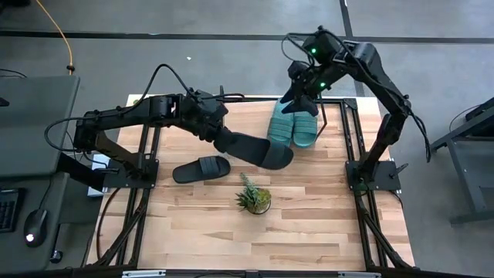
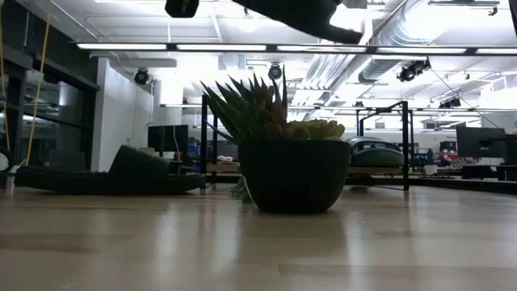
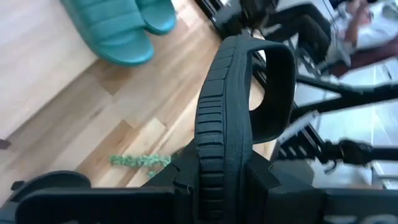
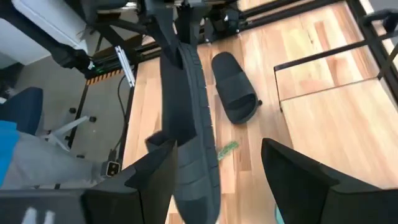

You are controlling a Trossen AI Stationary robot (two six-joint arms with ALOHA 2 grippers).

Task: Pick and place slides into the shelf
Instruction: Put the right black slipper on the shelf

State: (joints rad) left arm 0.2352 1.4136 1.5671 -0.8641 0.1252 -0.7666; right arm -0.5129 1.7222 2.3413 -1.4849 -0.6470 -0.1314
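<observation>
While carried clear of the bench (image 1: 324, 232), black slide (image 1: 258, 150) pinched edge-on by left gripper (image 1: 225, 139) fingers (image 3: 261, 177), sole ridges facing the wrist camera, strap arching to one side. Likely gripped by the heel end so the toe leads toward the shelf (image 1: 333, 108). Held above the plant (image 1: 253, 198), probably to pass over it without brushing the leaves; low view confirms dark sole overhead, well above the pot.

Second black slide (image 1: 201, 168) flat on the bench, sole down, near the left arm's base frame, apart from the plant. Not yet handled, by the look of it.

Two teal slides (image 1: 293, 126) side by side on the shelf board, touching or nearly so, toes toward the bench centre. Room beside them apparently left for the black pair.

Right gripper (image 1: 302, 91) hovering over the teal pair, fingers (image 4: 314, 180) spread wide, nothing between them. Probably parked high and back to keep out of the left arm's path.

Judged about halfway: two shelved, one in the air, one waiting. Next move would call for lowering the carried slide flat beside the teal pair without nudging them.
</observation>
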